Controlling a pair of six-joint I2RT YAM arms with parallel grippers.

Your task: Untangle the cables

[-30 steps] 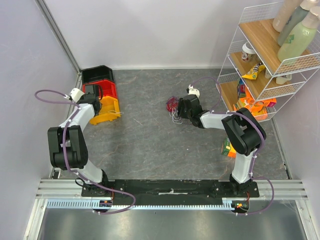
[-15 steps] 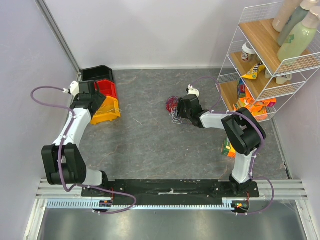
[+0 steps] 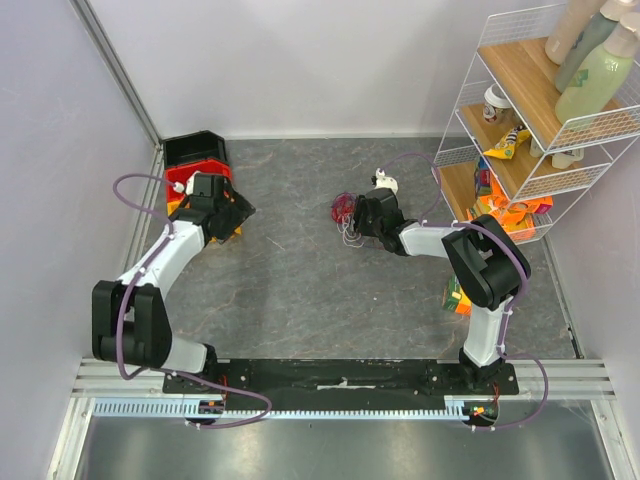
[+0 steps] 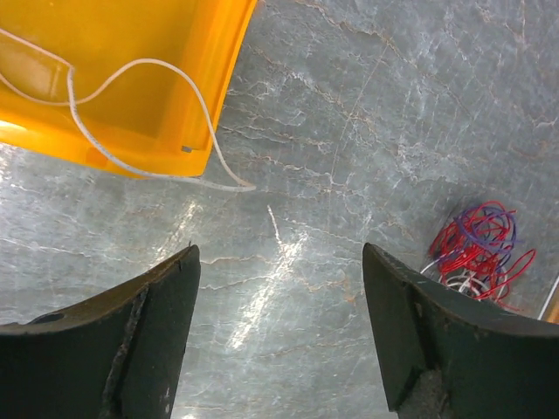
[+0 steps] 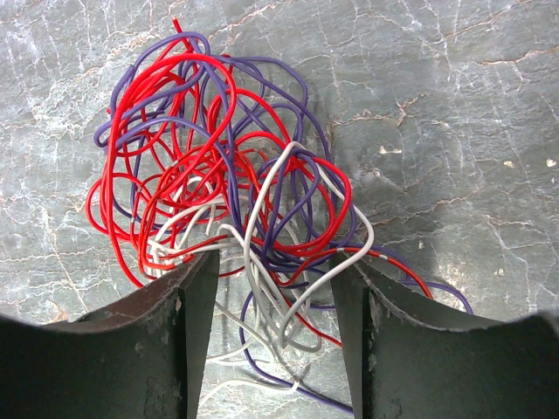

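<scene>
1. Table (image 3: 300,290): grey marbled top; both arms bolted at near edge.
2. Wire shelf rack (image 3: 530,90), far R corner, w/ wooden boards carrying bottles, a cup & snack packs.
3. L arm (image 3: 165,262) reaches fwd along the L side toward the bins. R arm (image 3: 440,238) is folded back & reaches in toward table centre.
4. Three bins stacked in a row at far L: black bin (image 3: 192,147) rearmost, red bin (image 3: 185,172) next, yellow bin (image 4: 105,52) nearest, partly hidden under the L wrist in the top view.
5. L gripper (image 4: 279,262): fingers wide apart, nothing btwn them, over bare table just beside the yellow bin's corner.
6. R gripper (image 5: 275,262): fingers apart, set either side of the tangle's near edge; white & purple strands run btwn the fingers, not pinched.
7. Cable tangle (image 5: 218,175): red, purple & white wires looped together in one clump, lying on the table approx mid-depth, R of centre, well apart from the bins.
8. Loose white cable (image 4: 144,61): separate strand, curls inside the yellow bin, drapes over its rim, end lying on the table beside it.
</scene>
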